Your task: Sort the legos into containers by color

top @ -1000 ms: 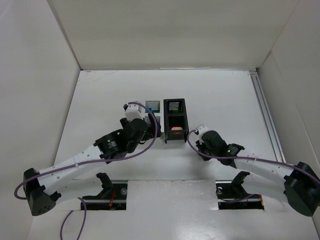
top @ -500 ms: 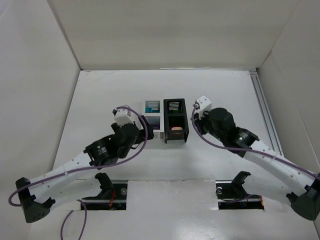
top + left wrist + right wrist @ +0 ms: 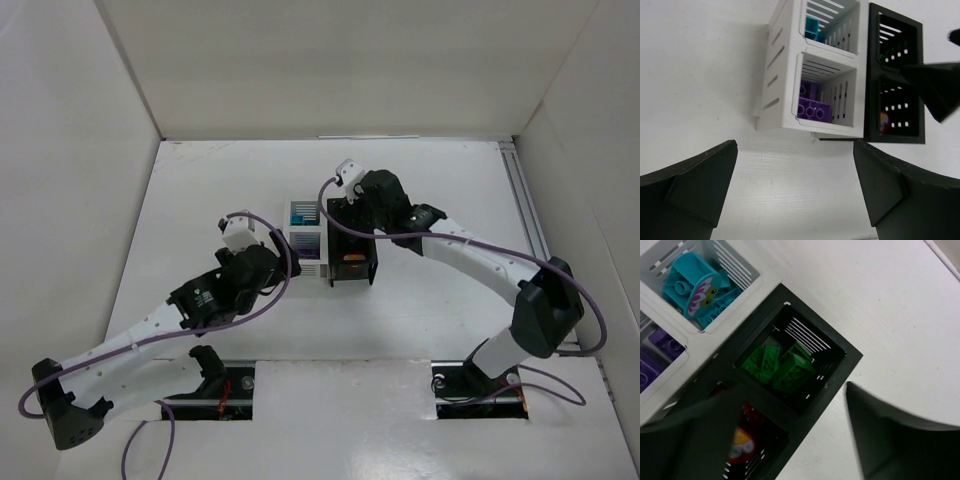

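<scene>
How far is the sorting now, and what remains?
Done, it seems: teal bricks and purple bricks sit apart in the white bins, green bricks and the red-yellow piece apart in the black bins. In hand: nothing; left gripper and right gripper are open, empty. Left: no loose brick is visible.

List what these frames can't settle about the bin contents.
Top external: the right gripper covers the far black bin; its green bricks show only from the right wrist.
Near black bin: dark inside from the left wrist, behind a blurred finger from the right wrist; only the red-yellow piece is readable.
Purple bricks: cut by the right wrist frame's edge; count unclear.
</scene>
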`<state>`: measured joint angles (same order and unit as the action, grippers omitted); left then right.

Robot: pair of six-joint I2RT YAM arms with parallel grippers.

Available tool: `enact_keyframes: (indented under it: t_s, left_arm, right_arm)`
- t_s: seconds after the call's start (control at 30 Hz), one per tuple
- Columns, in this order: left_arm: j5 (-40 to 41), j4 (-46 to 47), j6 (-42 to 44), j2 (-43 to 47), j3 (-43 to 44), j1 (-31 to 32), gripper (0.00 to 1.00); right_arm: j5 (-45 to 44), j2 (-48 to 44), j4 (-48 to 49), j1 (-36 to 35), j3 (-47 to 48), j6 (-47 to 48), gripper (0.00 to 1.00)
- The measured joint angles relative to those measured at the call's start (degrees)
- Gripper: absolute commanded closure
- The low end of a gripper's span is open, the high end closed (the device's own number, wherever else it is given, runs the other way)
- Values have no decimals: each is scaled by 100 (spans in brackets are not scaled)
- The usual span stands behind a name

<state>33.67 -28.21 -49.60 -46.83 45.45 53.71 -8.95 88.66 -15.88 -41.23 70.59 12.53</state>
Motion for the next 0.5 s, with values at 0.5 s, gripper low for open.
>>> enact_keyframes:
  t_s: [0.5]
  left_arm:
    - [-1274,592,481,-872,227,-3215,0]
  right_arm:
    - [-931,-2903,-678,1926,-1108,-149,0]
